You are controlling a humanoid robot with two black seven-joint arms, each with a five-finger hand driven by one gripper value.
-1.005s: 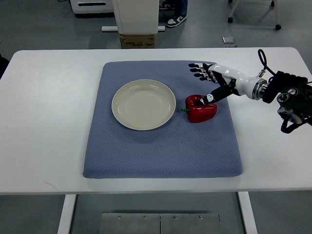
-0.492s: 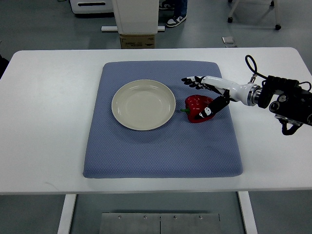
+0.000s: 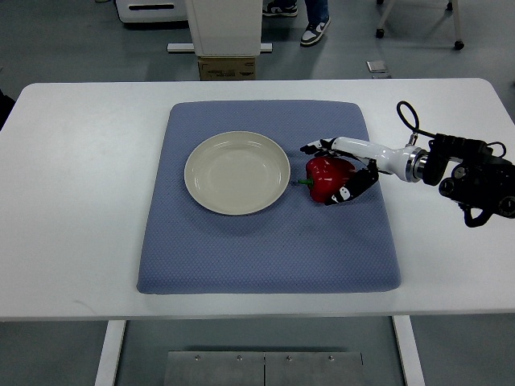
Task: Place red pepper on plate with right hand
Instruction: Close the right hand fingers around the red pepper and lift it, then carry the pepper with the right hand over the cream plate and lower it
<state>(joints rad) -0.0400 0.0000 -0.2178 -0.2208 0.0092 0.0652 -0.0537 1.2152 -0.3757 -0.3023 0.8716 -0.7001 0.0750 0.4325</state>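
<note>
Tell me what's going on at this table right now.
The robot's right hand is closing around a red pepper on a blue mat, fingers on the far side and thumb on the near side. The pepper sits on the mat just right of an empty plate. No left arm is in view.

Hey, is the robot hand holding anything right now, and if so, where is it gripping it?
The right robot hand is closed around the red pepper, fingers along its far side and thumb on the near side. The pepper still sits on the blue mat, not lifted.
</note>
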